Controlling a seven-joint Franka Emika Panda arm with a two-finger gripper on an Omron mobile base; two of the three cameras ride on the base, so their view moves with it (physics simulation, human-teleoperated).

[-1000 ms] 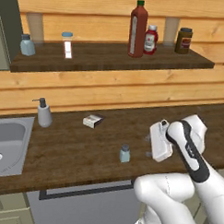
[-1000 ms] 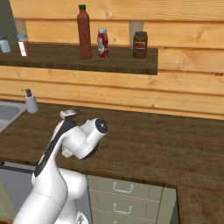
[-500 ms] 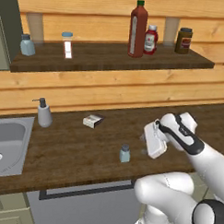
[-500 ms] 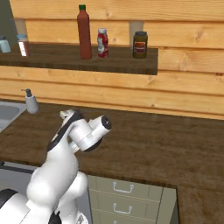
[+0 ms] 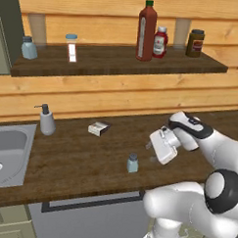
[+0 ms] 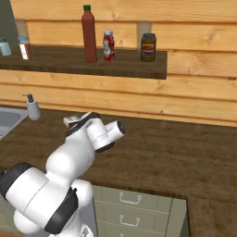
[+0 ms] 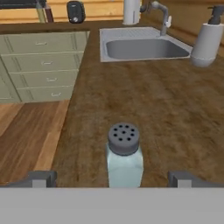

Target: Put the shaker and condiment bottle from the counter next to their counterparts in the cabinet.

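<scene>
The shaker [image 5: 132, 163], pale blue-grey with a dark holed cap, stands on the counter [image 5: 80, 163] near its front edge. My gripper [image 5: 154, 148] hovers just to its right, pointing at it. In the hand view the shaker [image 7: 124, 155] stands close, midway between the two finger tips [image 7: 41, 178], touching neither. The gripper [image 7: 113, 179] is open and holds nothing. The tall red condiment bottle [image 5: 147, 31] stands on the cabinet shelf [image 5: 118, 62] beside the short red bottle [image 5: 160, 42]. A twin shaker [image 5: 29, 47] sits at the shelf's left end.
A clear jar with a white label [image 5: 71, 48] and a brown jar [image 5: 195, 43] share the shelf. On the counter stand a white pump dispenser [image 5: 46, 120] and a small box [image 5: 99, 128]. The sink [image 5: 7, 150] lies at the left.
The hand has edged slightly left toward the shaker while the arm's upper links swung out and higher. The jaws stayed open.
</scene>
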